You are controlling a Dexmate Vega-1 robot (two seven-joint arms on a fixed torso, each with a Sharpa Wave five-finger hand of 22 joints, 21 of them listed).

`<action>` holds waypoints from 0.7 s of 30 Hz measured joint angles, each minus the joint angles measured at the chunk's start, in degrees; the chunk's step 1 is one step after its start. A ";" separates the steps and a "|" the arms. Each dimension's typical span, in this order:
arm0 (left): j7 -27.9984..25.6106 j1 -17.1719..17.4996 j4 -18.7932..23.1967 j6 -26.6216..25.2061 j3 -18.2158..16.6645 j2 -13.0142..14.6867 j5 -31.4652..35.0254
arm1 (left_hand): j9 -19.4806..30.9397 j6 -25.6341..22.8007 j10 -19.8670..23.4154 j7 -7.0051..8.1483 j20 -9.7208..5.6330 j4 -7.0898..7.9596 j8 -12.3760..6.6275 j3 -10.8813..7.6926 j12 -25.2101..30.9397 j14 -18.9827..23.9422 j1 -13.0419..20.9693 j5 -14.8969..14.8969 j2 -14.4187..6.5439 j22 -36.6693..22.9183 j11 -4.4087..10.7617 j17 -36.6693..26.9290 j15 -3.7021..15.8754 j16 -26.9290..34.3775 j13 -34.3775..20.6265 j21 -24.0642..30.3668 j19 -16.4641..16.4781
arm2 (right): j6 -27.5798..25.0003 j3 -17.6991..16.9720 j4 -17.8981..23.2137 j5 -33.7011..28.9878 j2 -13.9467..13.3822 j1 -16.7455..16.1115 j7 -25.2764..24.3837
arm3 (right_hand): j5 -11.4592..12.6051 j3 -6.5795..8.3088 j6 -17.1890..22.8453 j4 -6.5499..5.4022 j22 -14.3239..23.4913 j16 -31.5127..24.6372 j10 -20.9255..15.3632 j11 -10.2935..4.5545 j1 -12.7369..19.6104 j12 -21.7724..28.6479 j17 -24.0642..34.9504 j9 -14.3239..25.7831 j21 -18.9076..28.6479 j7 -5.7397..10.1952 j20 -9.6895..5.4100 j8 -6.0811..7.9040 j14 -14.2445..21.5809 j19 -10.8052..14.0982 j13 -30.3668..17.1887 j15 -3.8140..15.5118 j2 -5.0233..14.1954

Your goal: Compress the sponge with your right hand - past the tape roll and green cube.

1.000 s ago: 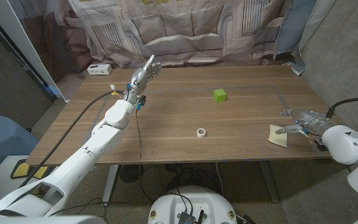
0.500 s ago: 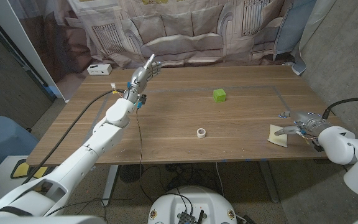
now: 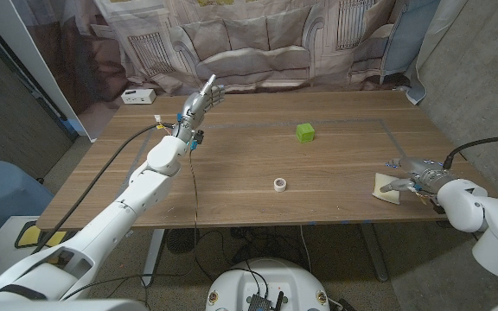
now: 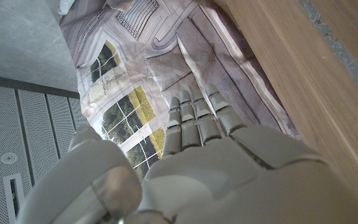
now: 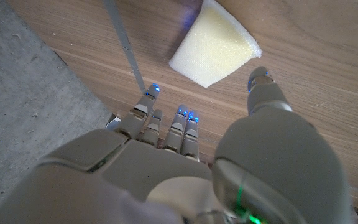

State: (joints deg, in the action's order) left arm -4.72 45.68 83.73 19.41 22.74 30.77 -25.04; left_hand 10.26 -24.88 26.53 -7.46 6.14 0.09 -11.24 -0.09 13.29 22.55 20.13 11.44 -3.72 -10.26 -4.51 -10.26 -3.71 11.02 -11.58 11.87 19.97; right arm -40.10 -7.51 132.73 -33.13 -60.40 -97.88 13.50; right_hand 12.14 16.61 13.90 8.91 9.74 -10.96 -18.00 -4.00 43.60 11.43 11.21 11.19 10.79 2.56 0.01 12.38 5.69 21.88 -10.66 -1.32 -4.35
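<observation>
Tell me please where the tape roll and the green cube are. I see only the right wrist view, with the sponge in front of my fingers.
Observer: The tape roll lies near the table's middle, to the left of the sponge and well apart from it.
Operator: And the cube?
Observer: The green cube stands farther back than the roll, also left of the sponge. The right hand is to the right of both.
Operator: Is the left hand in my way?
Observer: No. The left hand is raised at the table's far left side, fingers extended, holding nothing.
</observation>
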 measured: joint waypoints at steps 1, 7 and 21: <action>0.01 0.00 0.03 -0.04 0.00 0.04 -0.02 | 0.00 0.00 0.00 0.00 0.00 0.00 0.00 0.00 0.00 0.19 -0.02 0.00 -0.02 0.00 0.00 0.00 -0.19 0.00 0.00 0.00 0.00 | -0.21 0.33 -0.02 0.19 -0.37 0.04 -0.24 | 0.00 0.00 0.00 0.00 0.00 0.00 0.16 0.16 0.00 0.00 0.00 0.00 0.00 0.00 0.00 0.00 0.00 0.00 0.00 0.00 0.00; 0.06 0.00 0.25 -0.27 0.00 0.16 -0.09 | 0.00 0.00 0.00 0.00 0.00 0.00 0.00 0.00 0.00 0.28 -0.30 0.00 -0.30 0.00 0.00 0.00 -0.28 0.00 0.00 -0.33 0.00 | -1.19 1.36 -0.40 1.22 -1.63 0.21 -1.63 | 0.00 0.00 0.00 0.00 0.00 0.00 0.07 0.07 0.00 0.00 0.00 0.00 0.00 0.00 0.00 0.00 0.01 0.00 0.00 0.00 0.00; 0.07 -0.13 0.43 -0.79 0.16 0.21 -0.12 | 0.00 0.01 -0.01 0.00 0.00 0.00 0.00 0.00 -0.45 0.27 -0.30 0.01 -0.29 0.00 0.00 0.00 -0.28 0.00 0.00 -0.33 0.00 | -3.04 4.05 -1.68 4.42 -4.63 1.17 -5.17 | 0.38 0.06 2.18 -0.05 -0.01 -1.26 -1.87 -0.80 0.76 0.23 0.00 0.01 0.29 0.51 0.30 0.40 2.84 1.37 -0.01 0.73 0.76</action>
State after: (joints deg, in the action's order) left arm -4.65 45.55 84.16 18.62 22.91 30.97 -25.16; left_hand 10.26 -24.87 26.52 -7.46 6.14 0.09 -11.24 -0.09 12.84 22.83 19.84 11.45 -4.01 -10.25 -4.51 -10.26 -3.99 11.02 -11.58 11.54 19.97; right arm -43.14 -3.46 131.05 -28.71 -65.04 -96.71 8.33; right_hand 12.53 16.67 16.08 8.87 9.73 -12.22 -19.87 -4.80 44.36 11.66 11.21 11.20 11.08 3.07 0.30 12.78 8.52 23.25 -10.67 -0.59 -3.59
